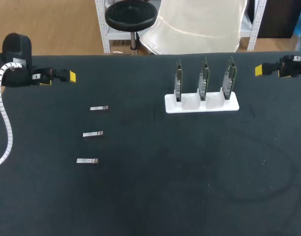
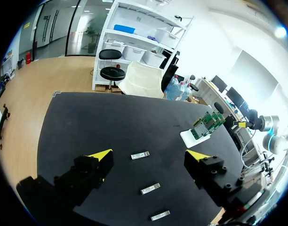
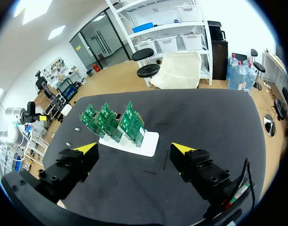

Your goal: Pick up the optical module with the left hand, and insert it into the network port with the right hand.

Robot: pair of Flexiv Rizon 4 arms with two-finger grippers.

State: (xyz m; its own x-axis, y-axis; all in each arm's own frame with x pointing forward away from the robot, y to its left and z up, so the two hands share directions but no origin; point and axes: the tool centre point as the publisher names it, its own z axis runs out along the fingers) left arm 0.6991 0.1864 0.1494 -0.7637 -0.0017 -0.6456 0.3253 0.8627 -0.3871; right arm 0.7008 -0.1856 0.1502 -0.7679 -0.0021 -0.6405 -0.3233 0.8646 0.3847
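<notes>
On the matte black table (image 1: 155,196), seen from the head view, three small silvery slab-shaped optical modules (image 1: 93,133) lie in a column at nine o'clock from the centre, apart from one another. At one o'clock a glossy white holder (image 1: 201,104) stands three green network cards (image 1: 203,78) upright in slots. The left gripper (image 1: 67,76) hovers at ten o'clock and the right gripper (image 1: 259,70) at two, both well clear of everything.

In the left wrist view, the left gripper (image 2: 149,155) has its blocky black fingers (image 2: 94,169) spread wide, holding nothing. One optical module (image 2: 140,155) lies below the gap between the fingertips, and two more lie nearer the wrist. The cards (image 2: 207,125) stand at two o'clock.

In the right wrist view, the right gripper (image 3: 134,149) is spread equally wide and empty. The holder (image 3: 151,141) and cards (image 3: 120,121) stand at eleven o'clock, unobstructed.
</notes>
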